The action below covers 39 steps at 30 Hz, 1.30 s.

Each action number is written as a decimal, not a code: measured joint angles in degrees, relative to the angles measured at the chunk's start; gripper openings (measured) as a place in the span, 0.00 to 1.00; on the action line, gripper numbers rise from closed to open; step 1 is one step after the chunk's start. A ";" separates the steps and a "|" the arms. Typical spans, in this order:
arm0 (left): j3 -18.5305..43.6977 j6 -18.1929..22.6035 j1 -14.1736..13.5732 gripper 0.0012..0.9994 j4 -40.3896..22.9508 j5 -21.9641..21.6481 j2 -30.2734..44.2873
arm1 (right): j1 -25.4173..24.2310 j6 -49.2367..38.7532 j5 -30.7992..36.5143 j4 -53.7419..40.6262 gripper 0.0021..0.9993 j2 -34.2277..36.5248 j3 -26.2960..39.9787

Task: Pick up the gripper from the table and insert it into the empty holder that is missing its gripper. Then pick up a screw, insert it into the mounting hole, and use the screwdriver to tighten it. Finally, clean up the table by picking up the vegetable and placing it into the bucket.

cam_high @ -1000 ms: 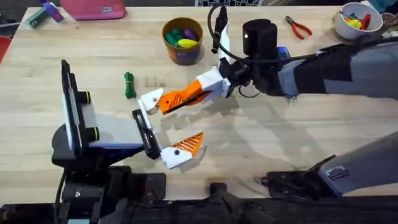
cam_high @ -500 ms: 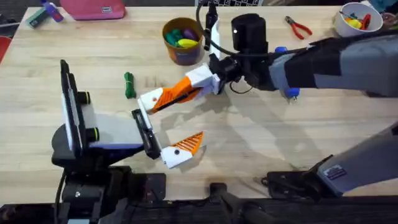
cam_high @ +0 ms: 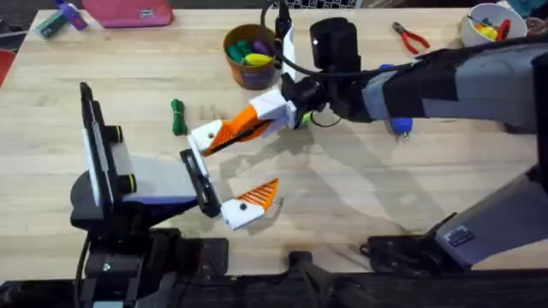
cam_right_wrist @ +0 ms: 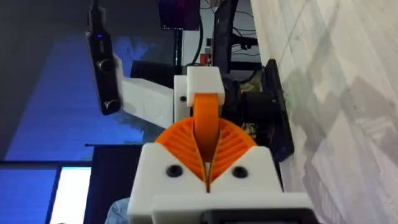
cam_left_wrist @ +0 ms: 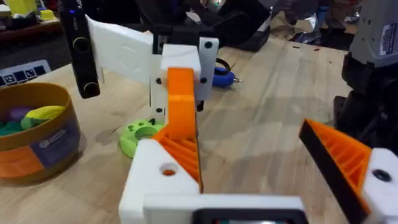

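A: Holder (cam_high: 205, 135), white mount on the left claw (cam_high: 229, 175), far finger; the near finger already carries an orange tip.

B: Right claw (cam_high: 224, 137)?

A: Clamped on the gripper (cam_high: 237, 133), orange wedge, long axis in line with the holder, which lies just beyond its tip, touching or nearly so. Left claw: fingers apart.

B: Nearer arm?

A: Right, reaching across the bench (cam_high: 368, 197).

B: Remaining stock?

A: Vegetable (cam_high: 177, 116) on the bench beside the holder; bucket (cam_high: 251, 56) beyond; screwdriver (cam_high: 396, 124) mostly under the right arm.
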 joint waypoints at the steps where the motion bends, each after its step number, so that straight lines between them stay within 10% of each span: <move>1: 0.00 0.02 0.00 0.99 0.00 -0.02 0.00 | 0.00 0.00 0.02 0.01 0.01 0.00 0.03; 39: 0.00 0.02 0.00 0.99 0.17 -1.08 0.00 | -0.05 0.42 2.02 -0.01 0.01 -0.66 0.14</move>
